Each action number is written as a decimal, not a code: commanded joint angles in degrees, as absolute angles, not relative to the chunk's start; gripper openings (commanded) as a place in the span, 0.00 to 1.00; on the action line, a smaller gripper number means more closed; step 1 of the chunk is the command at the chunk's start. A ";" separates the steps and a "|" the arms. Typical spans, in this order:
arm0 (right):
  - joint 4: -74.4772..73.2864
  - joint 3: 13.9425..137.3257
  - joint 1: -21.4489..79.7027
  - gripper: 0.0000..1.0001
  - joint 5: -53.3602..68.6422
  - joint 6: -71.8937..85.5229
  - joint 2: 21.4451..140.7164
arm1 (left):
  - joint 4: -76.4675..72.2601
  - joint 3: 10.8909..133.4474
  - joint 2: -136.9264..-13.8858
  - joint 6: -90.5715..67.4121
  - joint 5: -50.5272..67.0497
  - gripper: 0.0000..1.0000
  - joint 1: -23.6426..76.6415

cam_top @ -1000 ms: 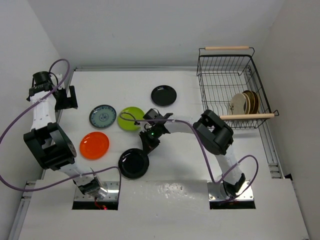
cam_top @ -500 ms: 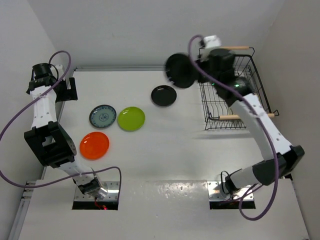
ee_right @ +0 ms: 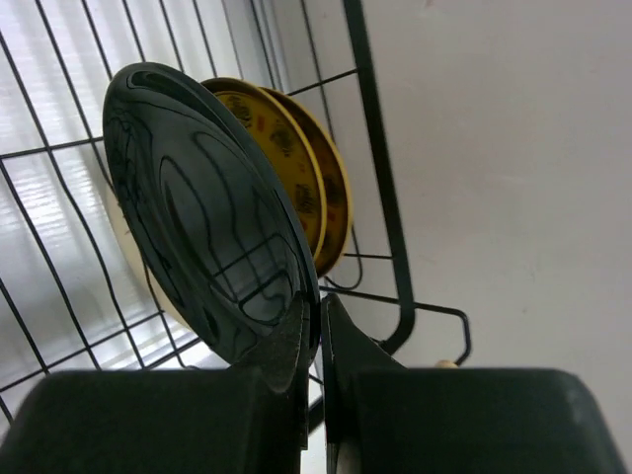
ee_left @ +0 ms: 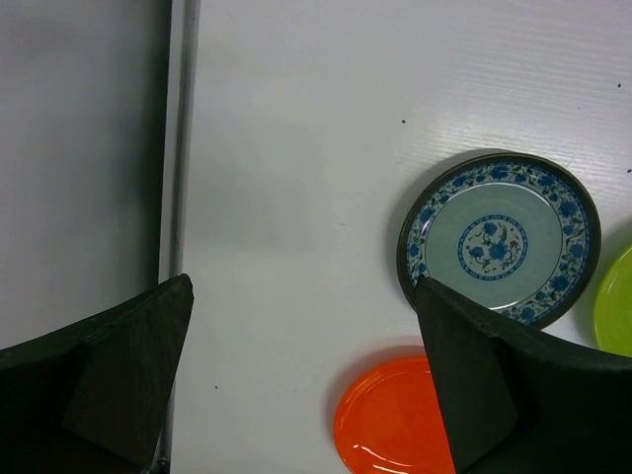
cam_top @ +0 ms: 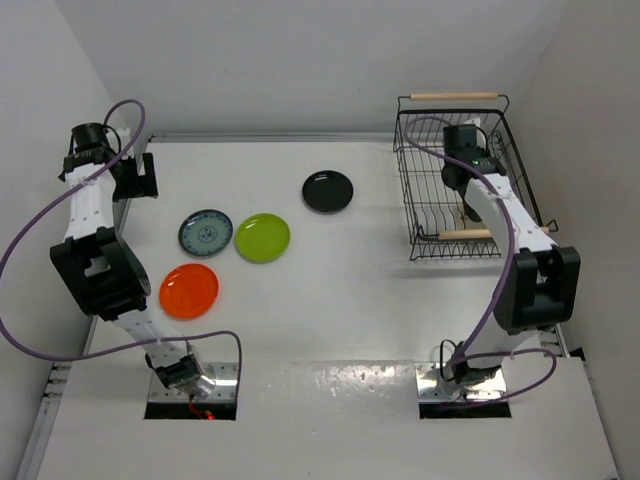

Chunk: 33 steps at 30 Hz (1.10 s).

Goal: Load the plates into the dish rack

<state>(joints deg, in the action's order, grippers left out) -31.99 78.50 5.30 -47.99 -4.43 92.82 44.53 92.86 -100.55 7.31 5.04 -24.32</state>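
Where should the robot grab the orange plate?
By its rim, coming down from above with one finger over the edge. The orange plate lies flat on the table, so only its raised rim can be pinched. Nothing touches its near edge.

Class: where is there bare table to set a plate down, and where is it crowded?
Bare: the wide stretch between the lime green plate and the dish rack, and the near strip of the table. Crowded: the left side, around the blue-grey plate and orange plate, and the rack's near end, where the right hand grips a black plate.
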 commanded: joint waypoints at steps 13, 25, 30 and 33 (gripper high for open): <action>-30.14 74.80 5.89 0.00 -49.49 5.53 99.32 | 43.95 95.27 -101.34 8.53 4.83 1.00 -24.43; -32.87 76.11 6.94 0.26 -48.43 8.09 100.91 | 43.95 96.33 -102.39 8.53 4.83 1.00 -24.43; -33.22 83.03 7.47 0.69 -43.96 4.23 97.83 | 43.95 96.33 -102.92 8.53 4.83 1.00 -24.43; -33.92 89.52 9.49 0.82 -39.30 1.68 96.16 | 43.95 96.85 -102.92 8.53 4.83 1.00 -24.43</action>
